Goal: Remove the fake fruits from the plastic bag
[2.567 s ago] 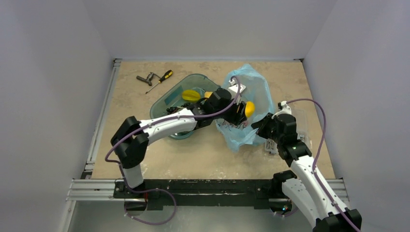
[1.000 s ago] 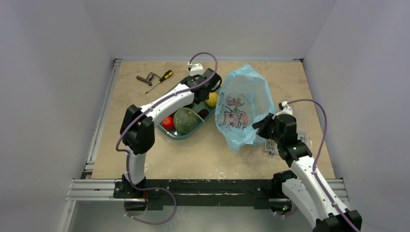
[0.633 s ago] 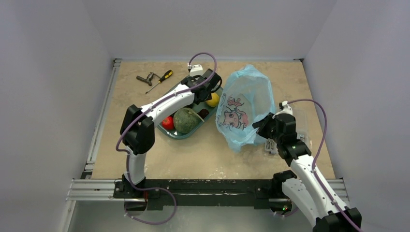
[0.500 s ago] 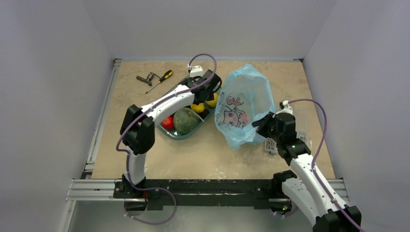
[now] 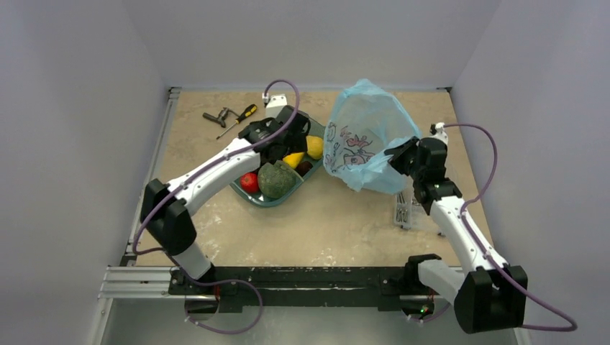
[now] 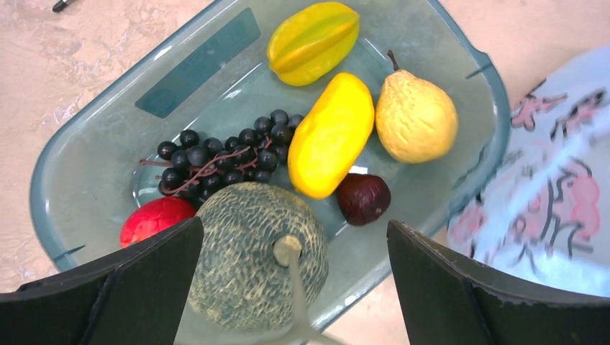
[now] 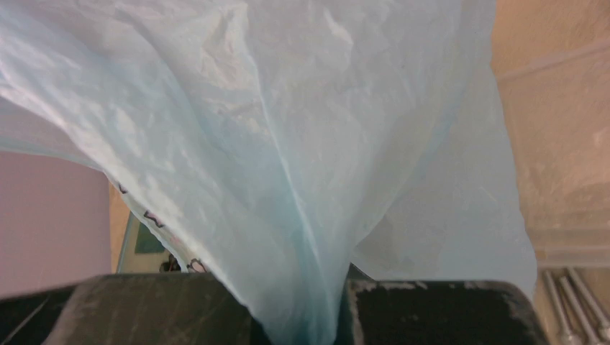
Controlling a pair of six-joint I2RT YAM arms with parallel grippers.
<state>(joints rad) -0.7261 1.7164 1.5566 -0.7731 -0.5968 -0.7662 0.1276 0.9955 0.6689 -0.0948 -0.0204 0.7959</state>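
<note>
l gripper (image 6: 295, 287) hangs wide open over the teal tray (image 6: 86, 144), nothing in it. yellow mango (image 6: 331, 136) & green melon (image 6: 259, 262) lie inside. r gripper (image 7: 338, 309) is clenched on the plastic bag (image 5: 367, 129), prob to hold it up, clear of the tray.

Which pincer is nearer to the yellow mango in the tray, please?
Left. The left pincer hangs open just above the mango; the right pincer is outside the tray, shut on the plastic bag.
</note>
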